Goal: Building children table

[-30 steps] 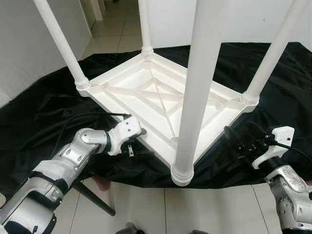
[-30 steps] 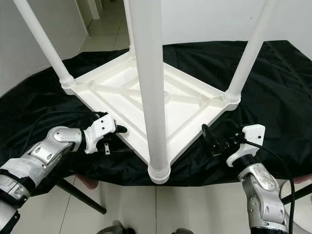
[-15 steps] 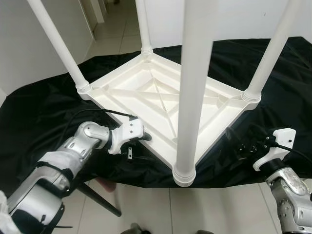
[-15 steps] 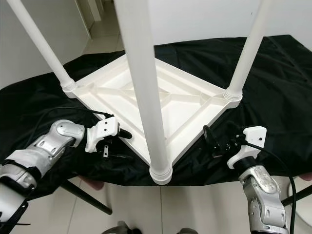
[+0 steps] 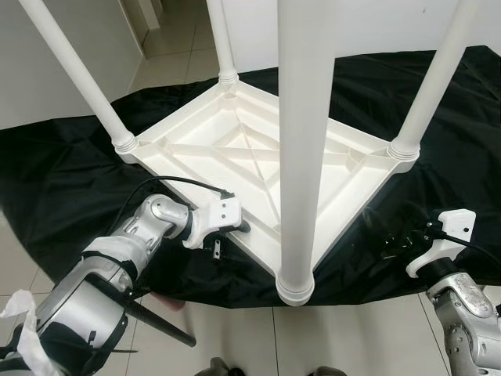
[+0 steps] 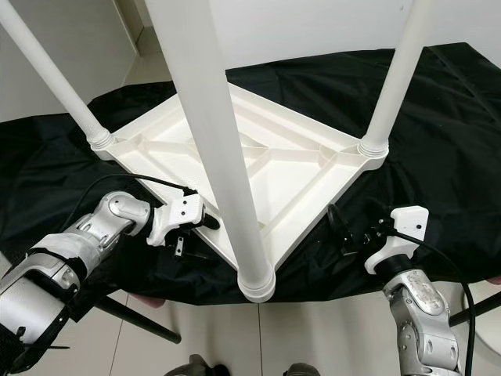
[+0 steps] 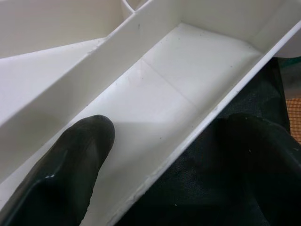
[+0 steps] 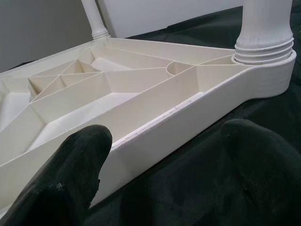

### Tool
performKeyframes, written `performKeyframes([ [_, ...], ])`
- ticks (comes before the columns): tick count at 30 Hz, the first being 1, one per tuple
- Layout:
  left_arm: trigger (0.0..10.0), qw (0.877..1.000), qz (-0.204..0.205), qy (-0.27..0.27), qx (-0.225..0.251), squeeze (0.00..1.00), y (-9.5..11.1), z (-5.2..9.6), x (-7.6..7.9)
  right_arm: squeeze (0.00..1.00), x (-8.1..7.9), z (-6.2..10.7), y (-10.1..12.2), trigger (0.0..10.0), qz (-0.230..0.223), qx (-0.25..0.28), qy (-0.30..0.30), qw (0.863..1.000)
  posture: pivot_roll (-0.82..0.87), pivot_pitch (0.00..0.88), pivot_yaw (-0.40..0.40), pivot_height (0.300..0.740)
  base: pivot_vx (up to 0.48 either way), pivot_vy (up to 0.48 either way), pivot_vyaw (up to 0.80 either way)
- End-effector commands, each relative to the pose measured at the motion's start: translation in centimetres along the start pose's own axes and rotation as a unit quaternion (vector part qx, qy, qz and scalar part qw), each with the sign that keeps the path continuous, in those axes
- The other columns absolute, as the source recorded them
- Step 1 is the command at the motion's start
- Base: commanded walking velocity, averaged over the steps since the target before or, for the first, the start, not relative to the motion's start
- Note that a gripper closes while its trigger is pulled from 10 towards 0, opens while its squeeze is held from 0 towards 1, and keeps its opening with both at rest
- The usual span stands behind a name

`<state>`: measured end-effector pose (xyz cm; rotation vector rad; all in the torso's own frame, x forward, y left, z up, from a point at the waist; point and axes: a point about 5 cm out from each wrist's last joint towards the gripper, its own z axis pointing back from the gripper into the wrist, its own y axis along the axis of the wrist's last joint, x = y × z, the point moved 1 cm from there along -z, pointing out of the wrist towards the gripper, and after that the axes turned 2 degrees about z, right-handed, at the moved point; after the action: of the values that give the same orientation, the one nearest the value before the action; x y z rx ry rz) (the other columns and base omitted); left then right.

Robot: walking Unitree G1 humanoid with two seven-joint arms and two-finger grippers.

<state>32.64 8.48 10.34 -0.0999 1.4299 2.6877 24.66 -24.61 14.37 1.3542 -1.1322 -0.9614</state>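
Observation:
The white plastic children's table (image 5: 250,153) lies upside down on a black cloth (image 5: 63,180), its legs pointing up; the nearest leg (image 5: 301,157) rises at the front corner. My left gripper (image 5: 236,229) is open at the near left rim (image 7: 197,132), one finger (image 7: 70,160) inside the ribbed underside and the other outside over the cloth. My right gripper (image 6: 344,231) is open just short of the near right rim (image 8: 188,117), low over the cloth, close to the right corner leg (image 8: 263,28).
The cloth hangs over the front edge onto a pale tiled floor (image 5: 235,345). A dark slanted support (image 5: 156,323) stands under the left front. White walls and a doorway (image 5: 168,23) lie behind. A black cable (image 5: 168,182) loops over my left wrist.
The camera has tipped and shifted. My left gripper has moved down and a little to the right so that its fingers straddle the table's rim. The right gripper has stayed about where it was.

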Motion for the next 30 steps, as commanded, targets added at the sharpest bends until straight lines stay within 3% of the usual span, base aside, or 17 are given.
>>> performKeyframes([
  [1,9.1,0.998,0.041,-0.013,-0.034,0.00,-2.1,-0.3,0.9,0.00,-0.2,0.0,-0.1,10.0,-0.002,-0.005,0.002,1.000,-0.16,0.085,0.169,0.740,0.000,0.000,0.00],
  [2,2.9,0.999,0.044,-0.007,-0.027,0.00,-2.0,-0.2,0.7,0.00,-0.2,0.0,-0.1,10.0,-0.001,-0.005,0.001,1.000,-0.15,0.082,0.168,0.740,0.000,0.000,0.00],
  [3,2.9,0.999,0.046,-0.002,-0.022,0.00,-1.9,-0.1,0.5,0.00,-0.2,0.0,-0.1,10.0,-0.001,-0.005,0.000,1.000,-0.15,0.082,0.168,0.740,0.000,0.000,0.00],
  [4,0.0,0.999,0.048,0.003,-0.016,0.00,-1.8,0.0,0.4,0.00,-0.2,0.0,-0.2,10.0,-0.001,-0.006,-0.001,1.000,-0.15,0.080,0.168,0.740,0.000,0.000,0.00],
  [16,0.2,0.991,0.076,0.089,0.058,0.00,-0.5,0.2,-1.2,0.00,-0.4,-0.4,-0.4,10.0,-0.004,-0.005,-0.004,1.000,-0.15,0.078,0.169,0.740,0.000,0.000,0.00],
  [20,0.0,0.982,0.081,0.126,0.112,0.00,0.8,-0.8,-1.4,0.00,-0.5,-0.7,-0.4,10.0,-0.004,-0.003,-0.002,1.000,-0.14,0.076,0.154,0.740,0.000,0.000,0.00],
  [27,0.0,0.970,0.085,0.156,0.166,0.00,2.7,-2.1,-1.6,0.00,-0.3,-1.2,-0.5,10.0,-0.005,-0.001,-0.012,1.000,-0.13,0.075,0.146,0.740,0.000,0.000,0.00],
  [28,1.5,0.968,0.084,0.159,0.175,0.00,3.2,-2.5,-1.6,0.00,-0.3,-1.3,-0.4,10.0,-0.006,0.000,-0.013,1.000,-0.13,0.073,0.140,0.740,0.000,0.000,0.00],
  [30,1.5,0.967,0.084,0.160,0.180,0.00,3.5,-2.8,-1.5,0.00,-0.3,-1.3,-0.4,10.0,-0.006,0.001,-0.013,1.000,-0.13,0.073,0.140,0.740,0.000,0.000,0.00],
])
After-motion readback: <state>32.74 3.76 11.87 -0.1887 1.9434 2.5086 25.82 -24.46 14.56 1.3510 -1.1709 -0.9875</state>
